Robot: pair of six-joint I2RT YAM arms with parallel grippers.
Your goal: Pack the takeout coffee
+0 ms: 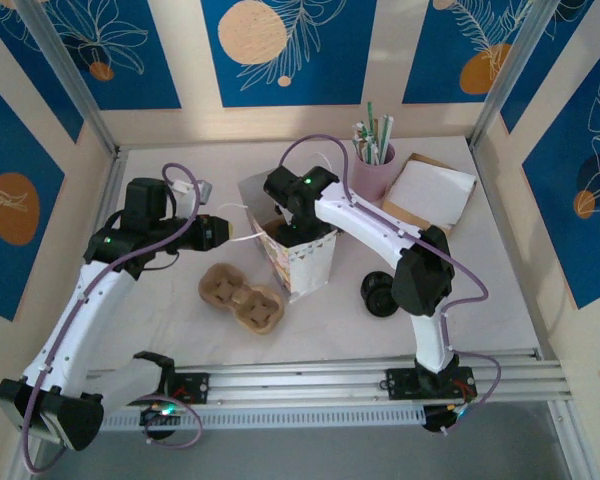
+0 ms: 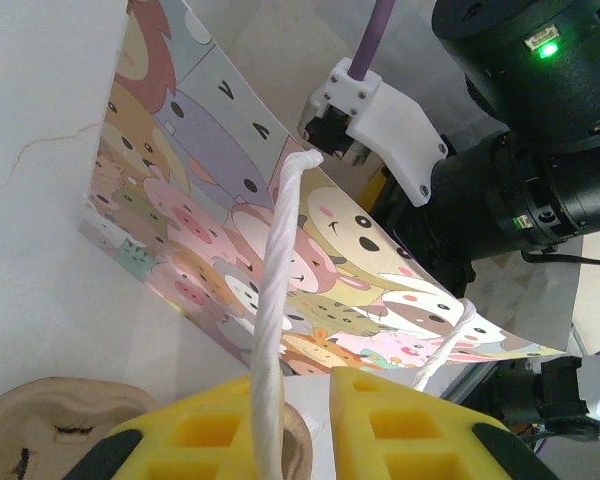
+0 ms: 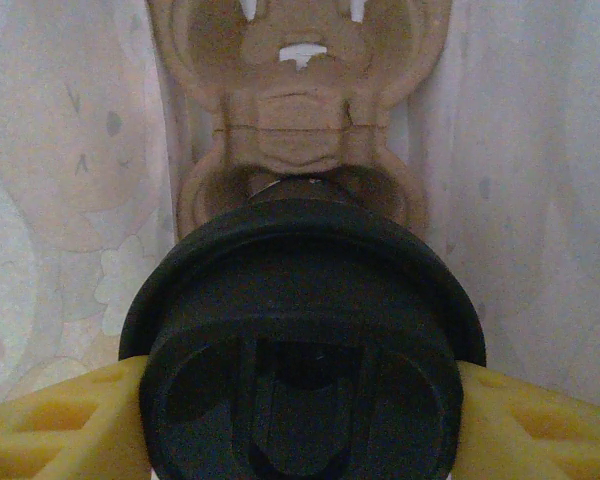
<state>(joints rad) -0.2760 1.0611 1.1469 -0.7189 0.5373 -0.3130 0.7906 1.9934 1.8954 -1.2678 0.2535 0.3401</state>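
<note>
**Observed.** The paper bag [image 1: 305, 265] stands near the middle of the desk with its mouth up. The left claw [image 2: 292, 388] is closed on the bag's white rope handle [image 2: 280, 260]. The handle is pulled taut toward the desk's left edge, so that side of the bag leans open. The right claw [image 3: 300, 400] reaches down inside the bag and grips the coffee cup [image 3: 300, 300] by its sides, just under the black lid. The cup's body is hidden beneath the lid. On the bag's floor lies a cardboard cup tray [image 3: 300, 120], and the cup hangs over the pocket that the lid partly covers — whether its base has reached that pocket cannot be told.

**Judgement.** The step in hand is seating the cup in the tray.
- The descent should be straight and slow, with the cup upright and centred over the pocket.
- The left claw should hold the handle steady so the bag wall does not fold in on the lid.
- The cup should be released only once it sits firm in the pocket.
- The fingers should then part just enough to clear the lid and lift out vertically — a sideways exit risks tipping the cup or snagging the paper.
</note>
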